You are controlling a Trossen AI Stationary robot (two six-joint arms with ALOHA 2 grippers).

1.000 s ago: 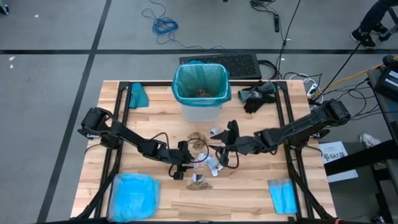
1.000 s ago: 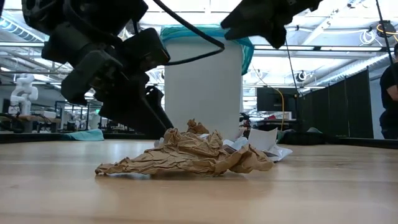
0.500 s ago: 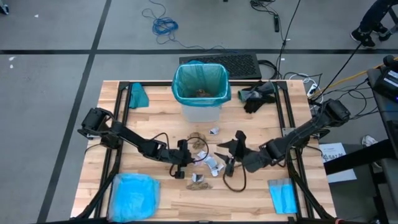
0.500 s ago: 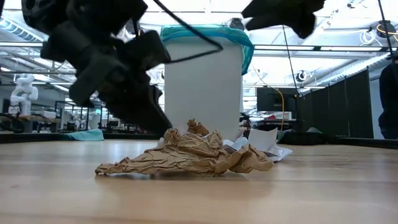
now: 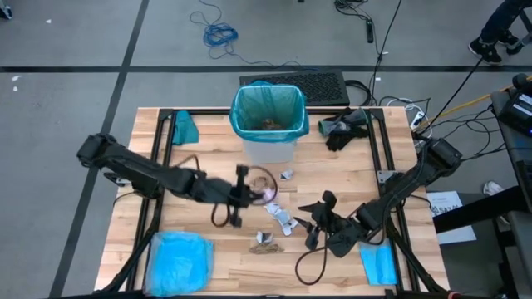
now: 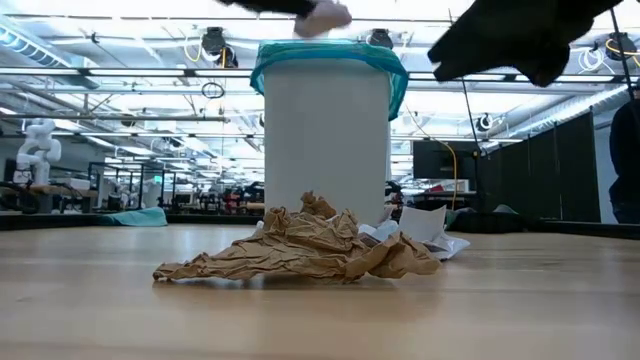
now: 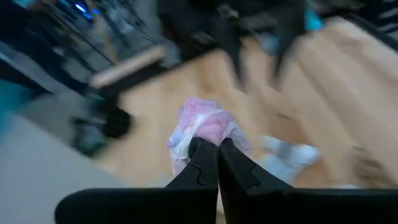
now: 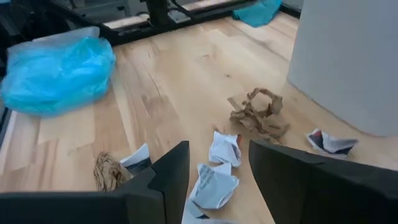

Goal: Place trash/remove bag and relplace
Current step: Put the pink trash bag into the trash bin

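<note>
The left gripper [image 7: 217, 146] has its jaws pinched shut on a pink-and-white wrapper [image 7: 205, 127], and it's up off the table [image 5: 332, 178], a little short of the white bin [image 5: 270, 137] on the bin's front side. The low view shows the same wad [image 6: 325, 14] riding just above the bin's rim, so the drop looks close but not done.

The right gripper [image 8: 214, 168] hangs with its jaws partly open and nothing in them, well out from the bin toward the table's front right, near the small flat blue sheet [image 5: 378, 262].

Progress-wise it's early-to-middle. The teal-green bag [image 5: 268, 110] is still lining the bin, and a few brown bits already sit inside. Left on the table in front of the bin: a brown paper wad [image 8: 258, 115], several white wrappers [image 8: 217, 171], and another brown scrap [image 5: 266, 242] further out. So more trash runs, then the bag pull and swap, none of which has started.

Room to move looks decent. The path from the left gripper to the bin mouth is open. Things to watch: the loose cable looping under the right arm [image 5: 312, 262], the black frame rails [image 5: 166, 141] along both sides of the bin, and the pale blue plastic bag [image 5: 179, 259] parked far from the bin at the front left corner.
</note>
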